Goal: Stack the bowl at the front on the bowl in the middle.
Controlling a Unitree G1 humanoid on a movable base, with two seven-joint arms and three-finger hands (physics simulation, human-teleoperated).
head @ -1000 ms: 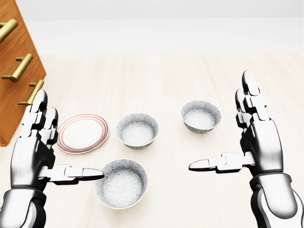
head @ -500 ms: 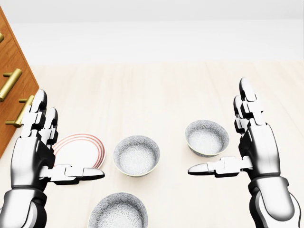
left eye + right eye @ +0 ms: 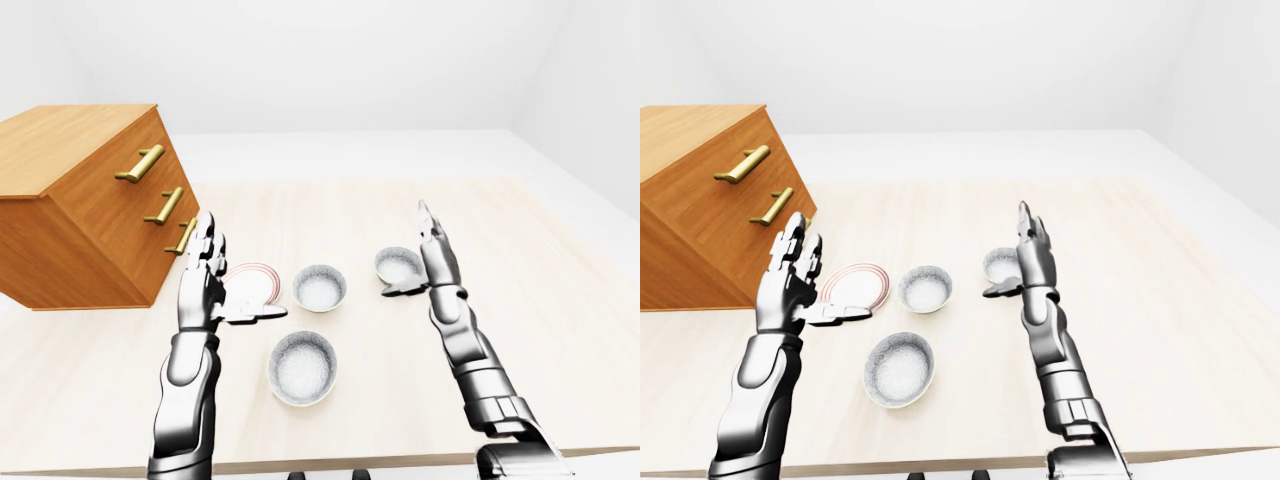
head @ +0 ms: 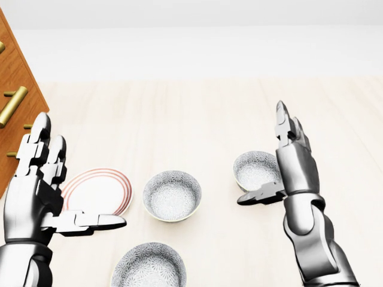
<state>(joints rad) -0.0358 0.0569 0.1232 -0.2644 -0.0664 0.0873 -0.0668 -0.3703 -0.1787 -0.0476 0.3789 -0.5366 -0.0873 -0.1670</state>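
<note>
I hold both hands spread and empty above the pale wooden table (image 4: 197,113). The grey speckled middle bowl (image 4: 172,195) is my landmark: the matching front bowl (image 4: 148,266) sits just below-left, left hand (image 4: 37,194) left, right hand (image 4: 287,164) right.

A pale wooden tabletop (image 3: 520,300) carries a brown wooden drawer chest with brass handles (image 3: 90,215) at left. Beside it lie a white red-ringed plate (image 3: 256,280) and three grey speckled bowls: nearest (image 3: 302,368), middle (image 3: 320,287), right (image 3: 398,266). The silver left hand (image 3: 208,290) and right hand (image 3: 432,258) hover with fingers spread.
</note>
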